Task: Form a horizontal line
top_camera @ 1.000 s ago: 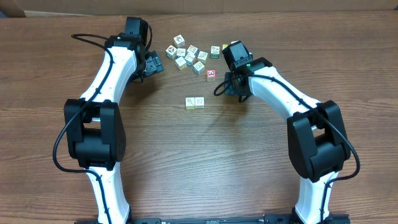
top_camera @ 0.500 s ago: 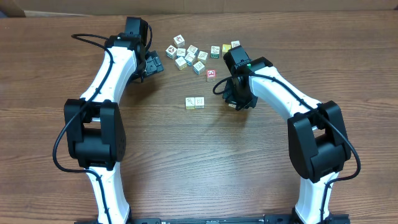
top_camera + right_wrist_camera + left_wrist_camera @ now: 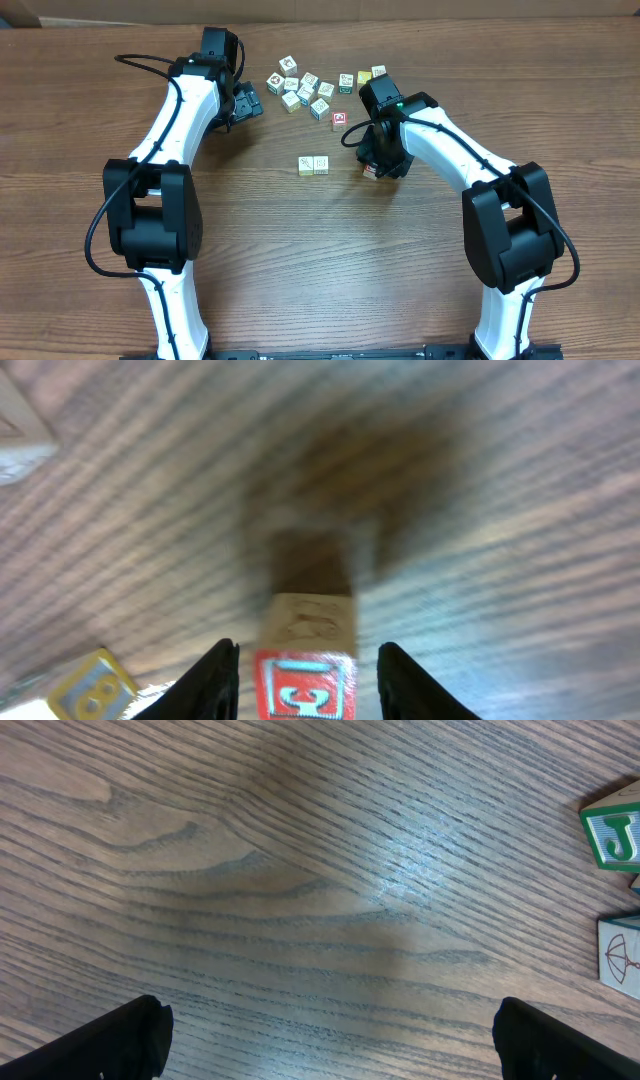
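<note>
Right tool (image 3: 377,166) has swung down from beside the red-faced cube (image 3: 339,120) to the worktop (image 3: 300,260), bringing a red-trimmed cube (image 3: 305,650) with it; its fingers (image 3: 216,678) stand slightly parted, with a thin gap on either side of that cube; the horizontal line (image 3: 313,165) so far is two pale cubes touching, the red-trimmed cube near their right end; the left tool (image 3: 246,103) gapes wide over bare brown wood grain beside the loose cluster (image 3: 305,88); a tan band (image 3: 400,8) edges the far side.
</note>
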### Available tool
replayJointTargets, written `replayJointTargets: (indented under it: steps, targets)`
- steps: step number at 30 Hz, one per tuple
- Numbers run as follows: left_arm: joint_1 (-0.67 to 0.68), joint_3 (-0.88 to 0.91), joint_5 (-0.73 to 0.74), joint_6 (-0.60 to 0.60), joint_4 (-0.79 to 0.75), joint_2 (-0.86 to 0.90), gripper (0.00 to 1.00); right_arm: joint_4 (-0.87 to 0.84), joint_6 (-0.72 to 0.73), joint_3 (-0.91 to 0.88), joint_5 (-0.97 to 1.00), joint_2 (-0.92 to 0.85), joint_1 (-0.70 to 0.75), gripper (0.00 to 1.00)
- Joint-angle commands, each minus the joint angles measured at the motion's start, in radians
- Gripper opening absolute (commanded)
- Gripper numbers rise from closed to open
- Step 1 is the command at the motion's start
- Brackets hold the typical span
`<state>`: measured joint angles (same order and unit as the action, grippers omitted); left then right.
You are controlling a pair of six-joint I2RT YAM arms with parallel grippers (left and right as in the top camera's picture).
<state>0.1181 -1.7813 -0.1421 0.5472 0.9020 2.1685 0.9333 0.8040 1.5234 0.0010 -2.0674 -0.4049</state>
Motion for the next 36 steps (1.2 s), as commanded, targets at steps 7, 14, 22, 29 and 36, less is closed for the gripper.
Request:
replayJointTargets:
  steps: [7,14,22,29,36]
  targets:
    - [0.006,-0.020,0.005,-0.009,0.002,0.002,1.00,-0.068,-0.051,-0.040,0.072,0.029,-0.006,0.63]
    - [0.007,-0.020,0.005,-0.009,0.002,0.002,1.00,-0.006,-0.045,-0.036,-0.035,0.029,0.002,0.65]
    - [0.007,-0.020,0.005,-0.009,0.002,0.002,1.00,0.024,-0.053,-0.036,-0.076,0.029,0.002,0.59]
    - [0.007,-0.020,0.005,-0.009,0.002,0.002,1.00,-0.018,-0.053,-0.036,-0.214,0.029,0.001,0.59]
    - [0.007,-0.020,0.005,-0.009,0.002,0.002,1.00,-0.052,-0.053,-0.036,-0.239,0.029,0.000,0.59]
